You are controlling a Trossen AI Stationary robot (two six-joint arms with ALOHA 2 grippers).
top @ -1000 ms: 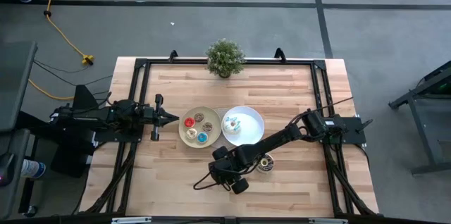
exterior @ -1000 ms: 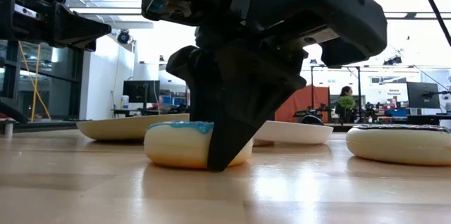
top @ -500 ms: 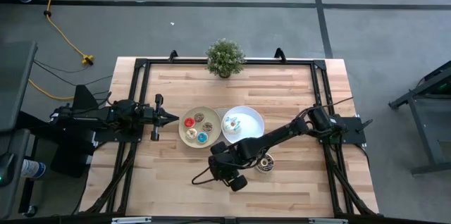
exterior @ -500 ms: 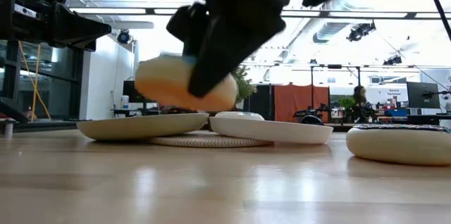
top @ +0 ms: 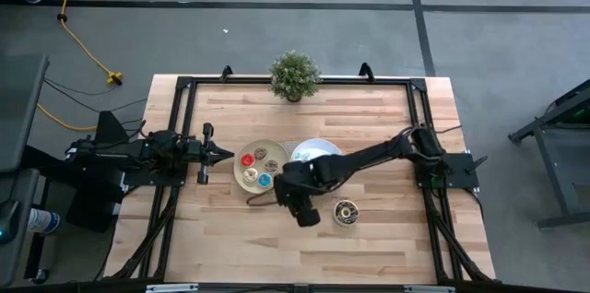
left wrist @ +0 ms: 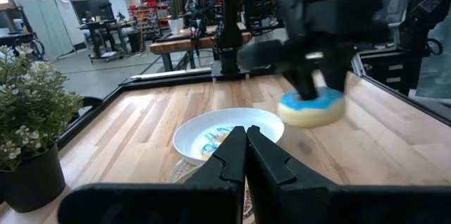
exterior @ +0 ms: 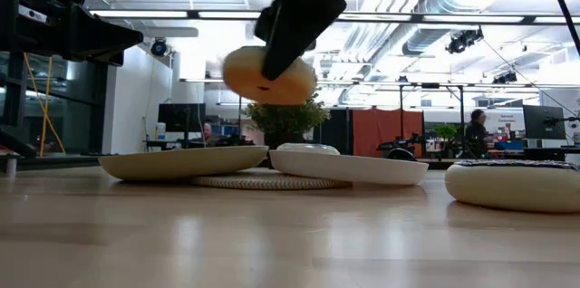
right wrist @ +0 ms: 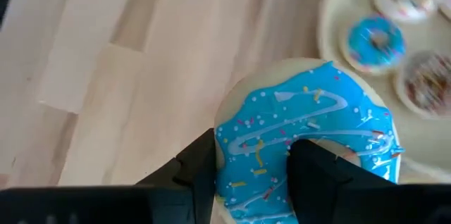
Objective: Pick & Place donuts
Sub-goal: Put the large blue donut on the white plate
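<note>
A large blue-iced donut (right wrist: 310, 129) hangs in the air near the plates, with my right gripper (right wrist: 254, 175) shut on it. The low view shows its tan underside (exterior: 269, 78) above the beige plate (exterior: 181, 161). In the high view the right gripper (top: 297, 196) hides this donut. Several small donuts, among them a red one (top: 248, 158) and a blue one (top: 265, 180), lie on the beige plate (top: 261, 143). A dark brown donut (top: 347, 211) lies flat on the table. My left gripper (top: 226, 153) waits shut at the table's left side. My right gripper holds the blue donut by one side of its ring (right wrist: 254, 146), with one finger (right wrist: 320, 171) in the hole and the other (right wrist: 194, 175) against the outer wall. The fingers come slanting down from above. The donut is lifted clear of the table, icing up and slightly tilted.
A white plate (top: 318, 146) with a blue-drizzled donut (left wrist: 215, 143) stands right of the beige plate, partly under my right arm. A potted plant (top: 295, 76) stands at the table's far edge. Bare wood lies toward the near edge.
My right gripper has lifted the blue donut off the table, going up and toward the far edge, to beside the beige plate. Its wrist has rolled a little. The donut, flat on the wood a second ago, now hangs clear above plate height.
</note>
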